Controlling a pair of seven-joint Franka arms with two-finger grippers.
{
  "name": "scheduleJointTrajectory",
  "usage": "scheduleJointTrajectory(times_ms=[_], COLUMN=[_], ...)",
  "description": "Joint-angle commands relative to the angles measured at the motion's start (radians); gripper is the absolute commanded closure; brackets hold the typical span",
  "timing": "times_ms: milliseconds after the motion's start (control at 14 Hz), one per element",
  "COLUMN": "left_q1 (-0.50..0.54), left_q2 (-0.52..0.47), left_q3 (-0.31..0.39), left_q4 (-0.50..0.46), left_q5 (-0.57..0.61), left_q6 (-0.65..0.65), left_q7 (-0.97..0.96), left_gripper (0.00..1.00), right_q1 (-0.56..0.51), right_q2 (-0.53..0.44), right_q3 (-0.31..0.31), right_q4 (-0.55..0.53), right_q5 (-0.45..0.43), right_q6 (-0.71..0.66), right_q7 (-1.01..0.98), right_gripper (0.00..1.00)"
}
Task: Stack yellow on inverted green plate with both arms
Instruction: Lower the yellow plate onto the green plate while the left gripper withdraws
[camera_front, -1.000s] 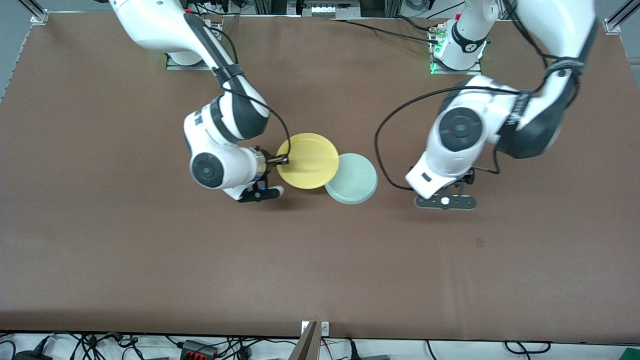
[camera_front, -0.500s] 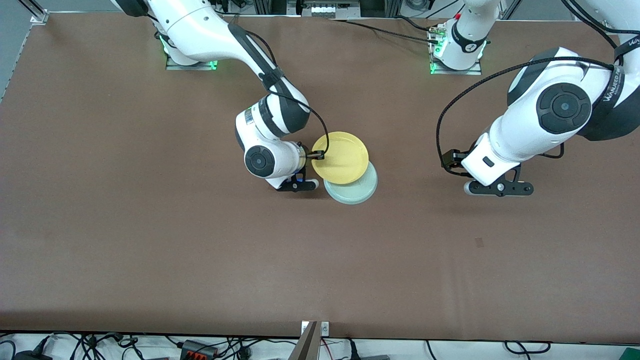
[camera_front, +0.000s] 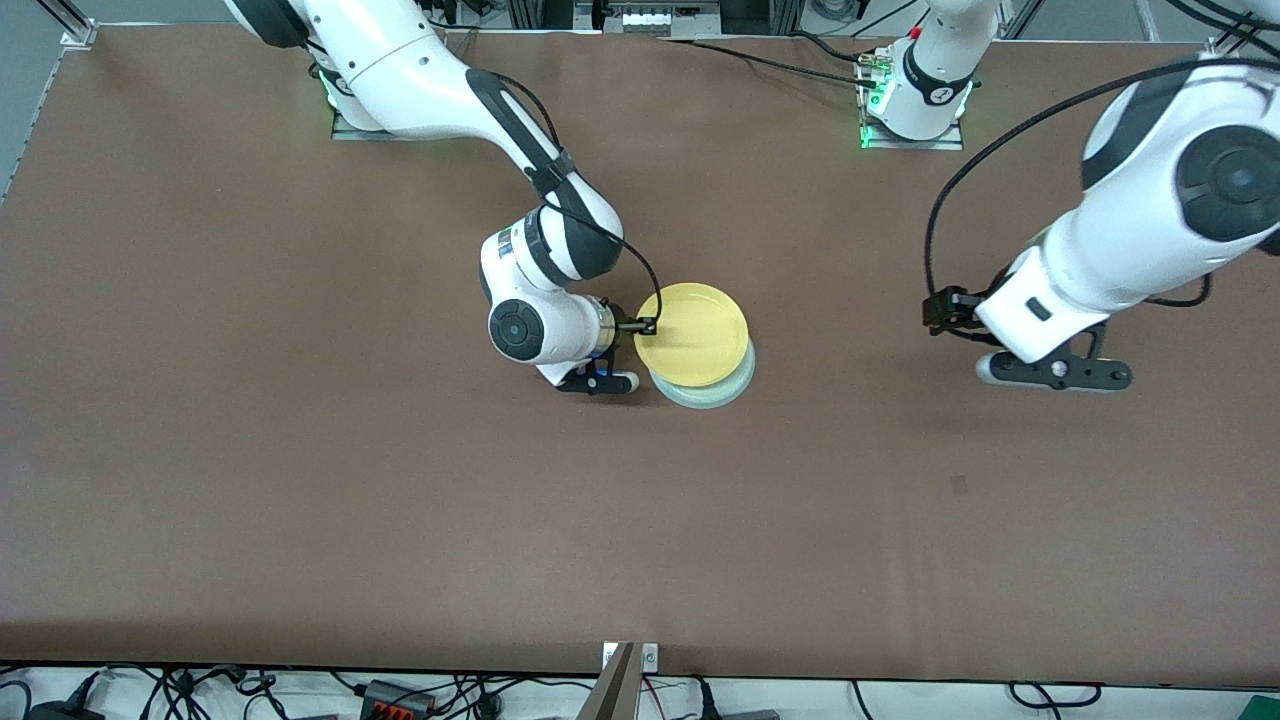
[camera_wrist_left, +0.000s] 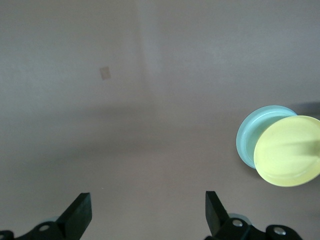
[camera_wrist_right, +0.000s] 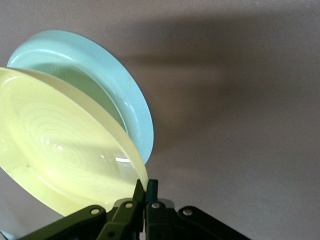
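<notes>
Yellow plate (camera_front: 692, 334) held over the green plate (camera_front: 712, 392), covering most of it; only a crescent of green showing on the side nearer the front camera. In the right wrist view, yellow plate (camera_wrist_right: 65, 155) tilted, gripped edge lifted; cannot tell whether the opposite edge touches the green plate (camera_wrist_right: 120, 95). Both near the middle of the tabletop (camera_front: 300, 480).

Right end effector (camera_front: 645, 325): fingers pinched shut on the yellow rim at the edge toward the right arm's end of the tabletop. Left end effector (camera_front: 1050, 370): fingers spread wide, nothing between them, hanging over bare tabletop well apart from the plates, toward the left arm's end. Moving up and away from the plates.

Risks, judged:
- Off-centre overlap. Release now likely to leave yellow overhanging toward the robots' bases, or sliding off the green base.
- Single-point rim pinch, plate tilted. Free edge apt to land first and skid, nudging the green plate out of place.
- Smooth plastic on smooth plastic; little friction to stop a slide.
- Thin rim grip; slip possible before proper placement.
- Fingers drawn back sideways after opening may drag the yellow rim along.

Count:
- Yellow plates: one.
- Green plates: one.
- Arms: two, one end effector each.
</notes>
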Motion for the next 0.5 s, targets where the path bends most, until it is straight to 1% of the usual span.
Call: scheduleJointTrajectory(times_ms=[0,71,143,214,286,357,429], left_q1=[0.015,0.007,-0.014,-0.057,-0.121,-0.186,-0.25], left_q2=[-0.029,-0.065,-0.084,-0.113,-0.171,-0.202,-0.225], left_q3=[0.005,0.04,0.106,0.218,0.358,0.463,0.545], left_q4=[0.064,0.069,0.075,0.083,0.077,0.068,0.057], left_q5=[-0.029,-0.051,-0.125,-0.235,-0.325,-0.37,-0.381], left_q6=[-0.053,-0.068,-0.079,-0.079,-0.074,-0.074,-0.073], left_q7=[0.146,0.207,0.249,0.278,0.303,0.341,0.396], left_gripper=[0.0,0.0,0.0,0.0,0.0,0.0,0.0], right_q1=[0.036,0.036,0.036,0.036,0.033,0.036,0.036], right_q2=[0.024,0.031,0.04,0.053,0.065,0.074,0.079], right_q3=[-0.009,-0.009,-0.009,-0.009,-0.009,-0.009,-0.011], right_q4=[0.025,0.027,0.043,0.065,0.086,0.099,0.1], right_q5=[0.027,0.027,0.027,0.027,0.03,0.042,0.05], right_q6=[0.03,0.038,0.041,0.04,0.04,0.04,0.041], right_q7=[0.004,0.001,-0.001,-0.002,-0.001,-0.001,-0.001], right_gripper=[1.0,1.0,1.0,1.0,1.0,1.0,1.0])
